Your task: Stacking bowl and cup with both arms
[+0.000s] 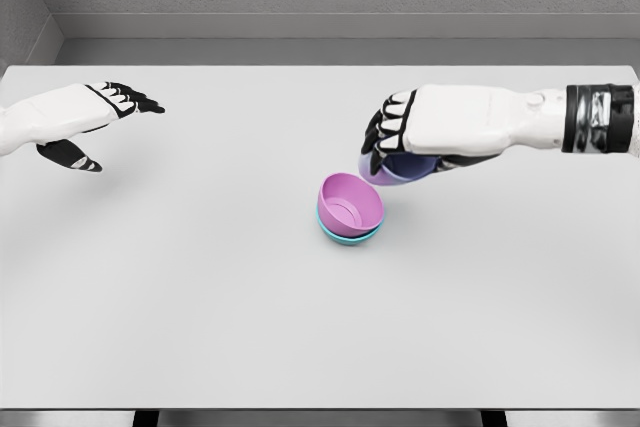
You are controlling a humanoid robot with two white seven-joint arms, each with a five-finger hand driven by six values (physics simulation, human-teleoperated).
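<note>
Nearest to me, a pink plastic bowl sits nested in a teal bowl near the middle of the white table; I see nothing inside the pink one. Wide bare tabletop surrounds the stack, well away from every edge. Just up and right of it, my right hand curls over a lavender cup, gripping it above the surface. My left hand hovers far left, fingers spread, holding nothing.
</note>
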